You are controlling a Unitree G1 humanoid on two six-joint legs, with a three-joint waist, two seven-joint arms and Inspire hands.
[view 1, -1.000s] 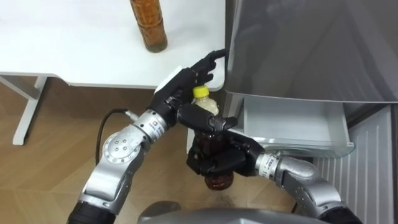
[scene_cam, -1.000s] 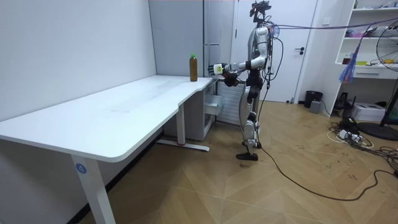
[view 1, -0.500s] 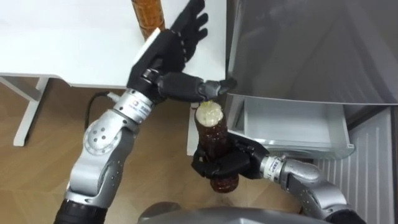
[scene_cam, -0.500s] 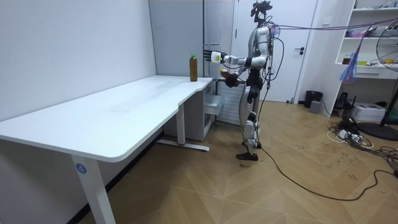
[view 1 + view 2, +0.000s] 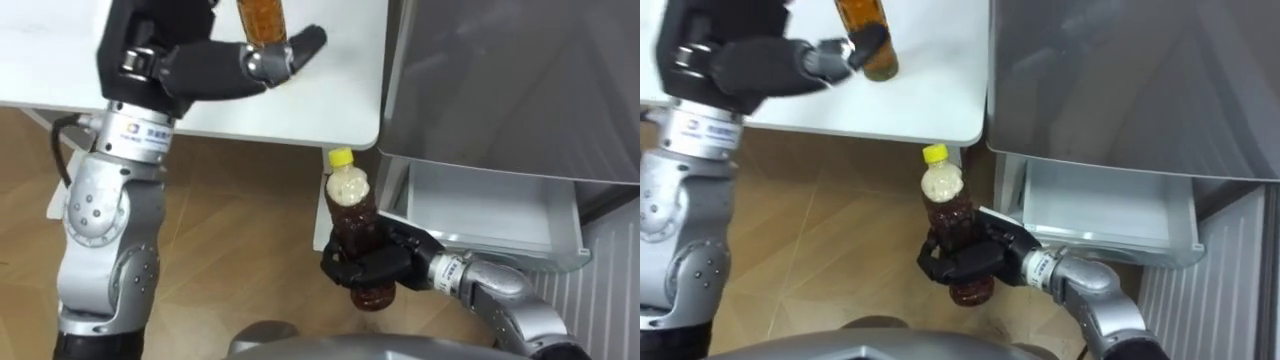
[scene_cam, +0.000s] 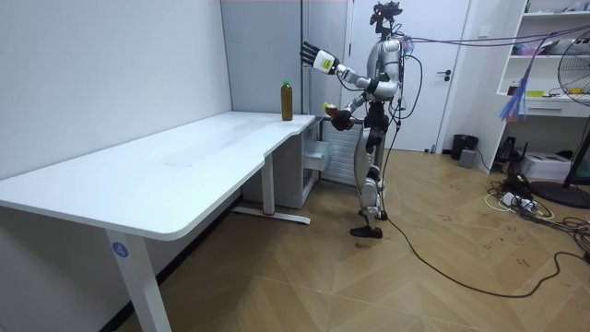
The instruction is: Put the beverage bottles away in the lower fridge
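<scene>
The robot's right hand [image 5: 352, 273] is wrapped round the lower half of a bottle of brown drink [image 5: 352, 212] with a yellow cap, fingers curled tight about the body, holding it upright over the wood floor [image 5: 250, 240]. The bottle hangs just off the corner of the white table [image 5: 300, 110], the corner lying at 2 o'clock from its cap. At 3 o'clock from the bottle, close by but apart from it, stands the open lower drawer [image 5: 480, 195] of the grey fridge [image 5: 510, 80], pulled out with its pale inside showing; the bottle is outside that drawer.

The left hand [image 5: 165, 60] hangs high at 10 o'clock from the held bottle, released and grasping nothing. In the room view its fingers are spread straight, and it sits up at 1 o'clock from a second brown bottle [image 6: 287, 100], well clear of it. That second bottle stands upright on the table near the fridge-side edge. In the eye views the left thumb stretches across in front of its base.

In the room view the robot stands upright at the table's far end, beside the fridge, its right forearm bent forward at waist height with the drink in it
</scene>
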